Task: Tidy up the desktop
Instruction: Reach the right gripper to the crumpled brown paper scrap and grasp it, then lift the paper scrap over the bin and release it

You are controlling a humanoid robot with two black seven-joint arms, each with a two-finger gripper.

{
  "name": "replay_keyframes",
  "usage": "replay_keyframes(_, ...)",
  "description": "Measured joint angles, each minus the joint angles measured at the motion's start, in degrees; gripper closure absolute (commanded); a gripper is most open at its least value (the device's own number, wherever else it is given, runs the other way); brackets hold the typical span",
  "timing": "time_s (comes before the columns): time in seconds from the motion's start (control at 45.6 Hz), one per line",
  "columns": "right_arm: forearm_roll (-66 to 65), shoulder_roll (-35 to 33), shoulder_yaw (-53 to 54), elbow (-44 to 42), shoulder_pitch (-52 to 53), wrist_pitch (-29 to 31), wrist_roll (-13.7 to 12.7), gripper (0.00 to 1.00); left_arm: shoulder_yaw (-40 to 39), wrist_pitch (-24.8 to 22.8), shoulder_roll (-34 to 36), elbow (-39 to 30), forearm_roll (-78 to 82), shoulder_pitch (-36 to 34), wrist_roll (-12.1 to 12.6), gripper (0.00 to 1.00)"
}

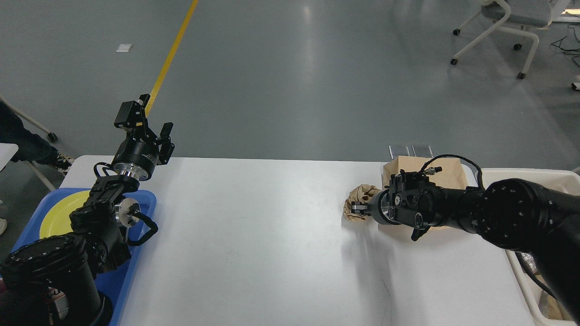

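Observation:
The white desktop (253,235) fills the middle of the head view. A brown paper (359,195) bag lies at its right back part, with its top crumpled together. My right gripper (358,208) comes in from the right, low over the desktop. Its fingers are closed on the crumpled top of the bag. My left gripper (157,135) is raised above the back left corner of the desktop. Its fingers stand apart with nothing between them.
A blue tray (144,199) with a yellow plate (61,217) sits at the left edge, under my left arm. A cream-white bin (528,174) stands at the right edge. An office chair (512,22) stands on the grey floor far back right.

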Motion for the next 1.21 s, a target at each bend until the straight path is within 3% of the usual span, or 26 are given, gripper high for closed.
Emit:
replay_keyframes(0.153,-0.1,-6.4,3.7,9.2,5.9,0.1,0.1,1.00,0.0,0.0,0.0,0.0,0.0,0.0,0.0,0.04)
replay_keyframes(0.416,-0.4,-25.0,7.8,30.5,23.7,1.0,0.2,1.00,0.0,0.0,0.0,0.0,0.0,0.0,0.0,0.04)
replay_keyframes(0.592,-0.5,-36.2,7.5,36.3,34.8,5.3,0.3,1.00,0.0,0.0,0.0,0.0,0.0,0.0,0.0,0.04)
replay_keyframes(0.723,-0.6,-41.6,7.1,36.4,40.0,9.1,0.1,1.00,0.0,0.0,0.0,0.0,0.0,0.0,0.0,0.04)
replay_keyframes(0.855,-1.1,-43.8,4.6,32.0,39.3,8.9,0.1,1.00,0.0,0.0,0.0,0.0,0.0,0.0,0.0,0.04)
replay_keyframes(1.118,0.0,-49.9,0.7,16.3,20.1,2.1,0.1,1.00,0.0,0.0,0.0,0.0,0.0,0.0,0.0,0.04)
replay_keyframes(1.14,0.0,-50.2,0.7,15.0,17.8,1.3,0.1,0.97,0.0,0.0,0.0,0.0,0.0,0.0,0.0,0.04)
replay_keyframes(1.205,0.0,-50.6,0.9,10.6,9.9,-0.9,0.2,0.62,0.0,0.0,0.0,0.0,0.0,0.0,0.0,0.04)
